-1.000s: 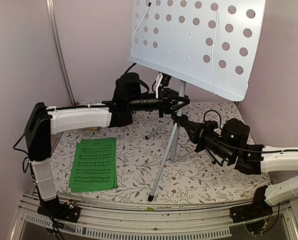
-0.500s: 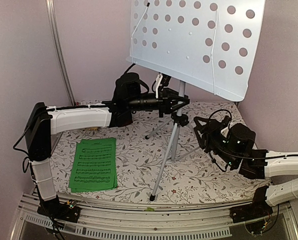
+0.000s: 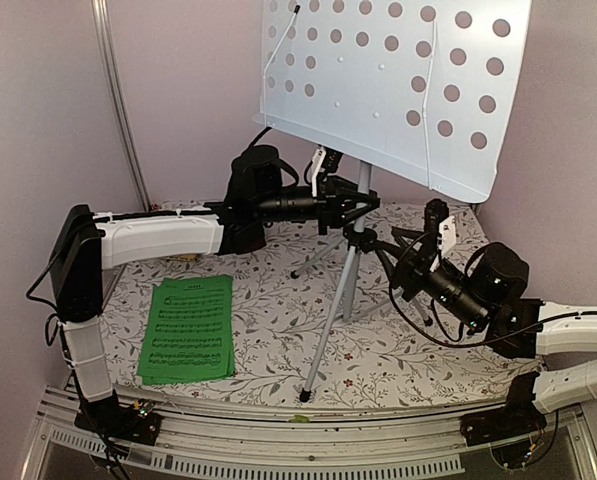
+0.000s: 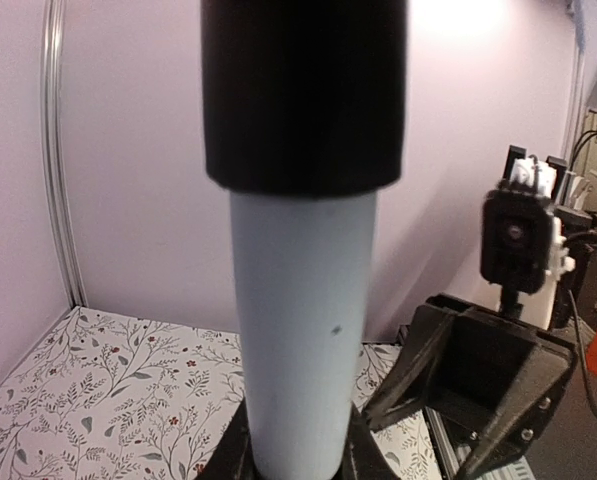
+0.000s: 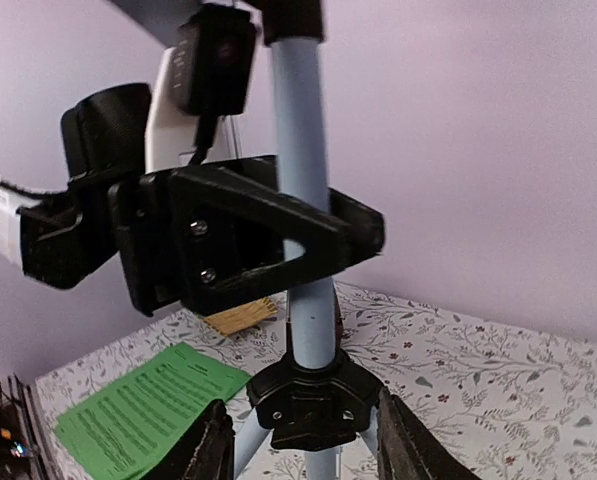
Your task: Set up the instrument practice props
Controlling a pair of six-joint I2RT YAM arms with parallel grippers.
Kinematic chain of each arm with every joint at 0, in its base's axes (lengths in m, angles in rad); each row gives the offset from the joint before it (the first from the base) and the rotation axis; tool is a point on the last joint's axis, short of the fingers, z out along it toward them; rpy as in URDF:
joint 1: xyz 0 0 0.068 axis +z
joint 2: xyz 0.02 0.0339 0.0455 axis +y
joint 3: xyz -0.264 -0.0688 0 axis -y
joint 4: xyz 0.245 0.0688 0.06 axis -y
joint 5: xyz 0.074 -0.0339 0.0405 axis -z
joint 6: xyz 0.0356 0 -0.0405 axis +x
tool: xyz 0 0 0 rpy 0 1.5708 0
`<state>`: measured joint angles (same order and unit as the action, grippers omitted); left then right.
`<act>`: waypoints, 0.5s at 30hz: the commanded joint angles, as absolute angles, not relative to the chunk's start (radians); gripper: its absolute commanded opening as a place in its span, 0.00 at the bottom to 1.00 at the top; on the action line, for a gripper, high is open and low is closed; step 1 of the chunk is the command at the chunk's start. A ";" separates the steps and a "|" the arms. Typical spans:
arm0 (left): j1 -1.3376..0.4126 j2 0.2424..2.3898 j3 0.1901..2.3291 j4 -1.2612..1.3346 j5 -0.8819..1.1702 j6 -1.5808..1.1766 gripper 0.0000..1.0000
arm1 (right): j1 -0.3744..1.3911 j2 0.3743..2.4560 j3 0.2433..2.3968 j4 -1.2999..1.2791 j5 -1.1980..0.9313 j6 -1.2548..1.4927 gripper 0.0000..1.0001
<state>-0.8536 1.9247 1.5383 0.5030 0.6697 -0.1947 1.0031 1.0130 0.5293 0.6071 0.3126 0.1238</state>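
As it stands upright, pale perforated stand (image 3: pixel 378 100)

Centre of frame: the music stand (image 4: pixel 300 300). I see only its pale blue pole, upright, with a black collar (image 4: pixel 303 90) at the top edge. My left pincer (image 4: pixel 296 462) is clamped on the pole at the bottom edge, a black finger (image 4: pixel 228 464) showing on either side.

Lower right: the right pincer (image 4: pixel 448 400), jaws apart, just beside the pole, its camera block (image 4: pixel 518 235) above it.

Lower left: floral tabletop (image 4: pixel 98 400).

Background: lilac wall (image 4: pixel 138 180), with a metal rail (image 4: pixel 58 150) running down the upper left.
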 commanded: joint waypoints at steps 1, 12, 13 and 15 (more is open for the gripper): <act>-0.836 1.907 1.589 0.627 0.655 -0.241 0.00 | 1.004 0.992 0.583 0.525 0.188 -0.464 0.50; -0.836 1.904 1.589 0.623 0.653 -0.236 0.00 | 1.004 1.041 0.615 0.399 0.278 -1.008 0.47; -0.835 1.904 1.590 0.623 0.652 -0.236 0.00 | 1.004 1.047 0.621 0.400 0.281 -1.035 0.46; -0.835 1.906 1.592 0.624 0.652 -0.236 0.00 | 1.005 1.065 0.636 0.403 0.276 -1.058 0.45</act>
